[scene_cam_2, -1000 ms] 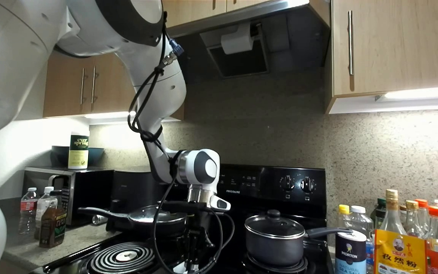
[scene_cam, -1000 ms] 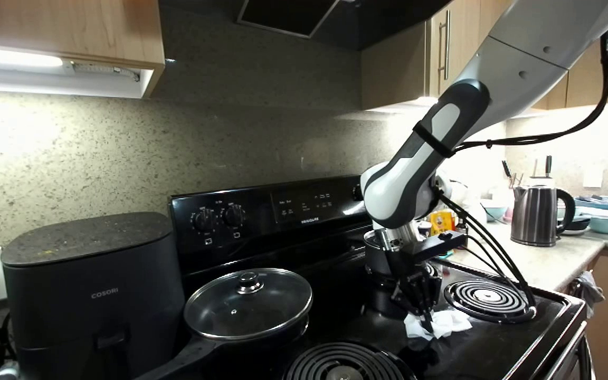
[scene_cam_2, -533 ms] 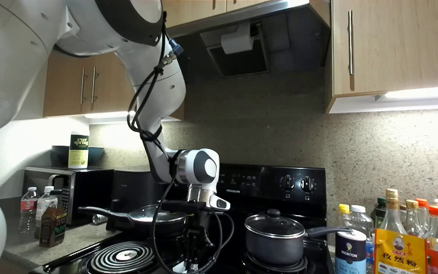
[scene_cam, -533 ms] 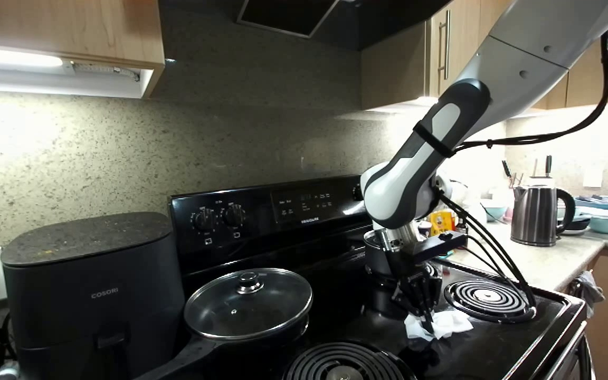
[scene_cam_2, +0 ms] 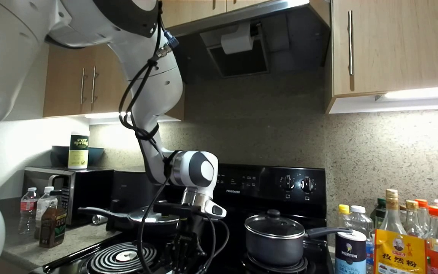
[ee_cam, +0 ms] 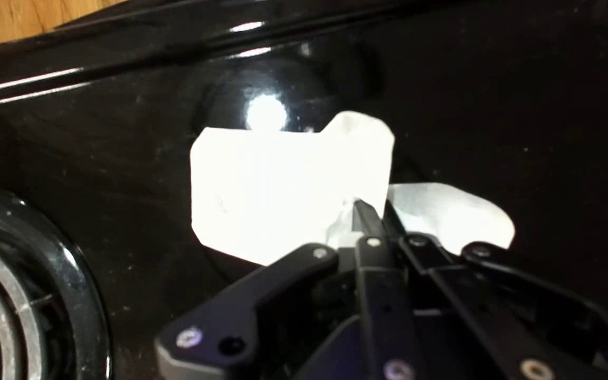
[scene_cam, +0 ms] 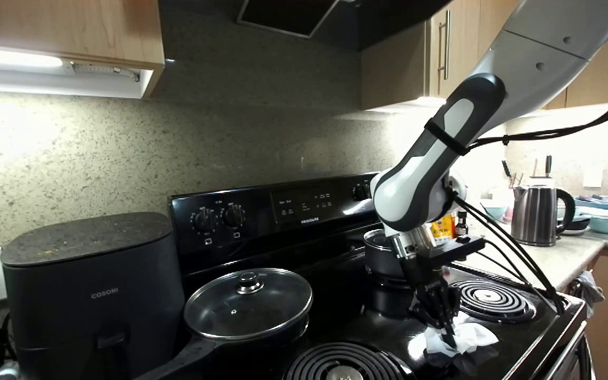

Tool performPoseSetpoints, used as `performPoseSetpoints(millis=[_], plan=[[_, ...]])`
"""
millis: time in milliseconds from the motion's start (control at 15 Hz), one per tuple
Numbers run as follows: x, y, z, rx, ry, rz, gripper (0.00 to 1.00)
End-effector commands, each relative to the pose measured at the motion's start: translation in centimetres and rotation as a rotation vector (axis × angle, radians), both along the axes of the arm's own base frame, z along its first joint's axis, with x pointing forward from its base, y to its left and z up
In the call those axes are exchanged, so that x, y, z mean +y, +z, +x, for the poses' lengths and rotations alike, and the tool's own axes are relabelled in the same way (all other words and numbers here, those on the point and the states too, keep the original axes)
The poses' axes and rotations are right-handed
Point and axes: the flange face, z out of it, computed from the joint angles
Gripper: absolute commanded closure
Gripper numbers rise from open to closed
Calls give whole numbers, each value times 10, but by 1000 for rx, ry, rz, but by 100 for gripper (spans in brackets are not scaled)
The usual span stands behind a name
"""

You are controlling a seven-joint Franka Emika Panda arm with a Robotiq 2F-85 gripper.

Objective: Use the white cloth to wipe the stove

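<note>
Wrist view | tool (ee_cam: 378, 212) narrow, pinching the white cloth (ee_cam: 283, 190) | cloth: over the black stove (ee_cam: 130, 195), coil burner (ee_cam: 6, 295) at its 8 o'clock; full contact unclear | judged step: wiping | next, likely: press the cloth flat, sweep toward 2 o'clock, clear of the burner

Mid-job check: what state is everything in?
White cloth: bunched; contact with the stove unclear
Gripper: shut on the cloth
Frying pan: lidded
Saucepan: lidded, upright
Bare coil burners: no visible glow
Stove knobs: settings unreadable
Under-cabinet lights: on
Cabinet doors: closed
Kettle: upright
</note>
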Motion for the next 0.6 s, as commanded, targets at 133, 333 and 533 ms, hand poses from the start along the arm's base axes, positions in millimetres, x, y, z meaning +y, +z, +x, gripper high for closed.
performPoseSetpoints(millis=[133, 333, 533], plan=[[16, -20, -32, 45, 90, 40, 100], [41, -21, -31, 45, 196, 16, 100], [67, -21, -33, 59, 292, 24, 100]])
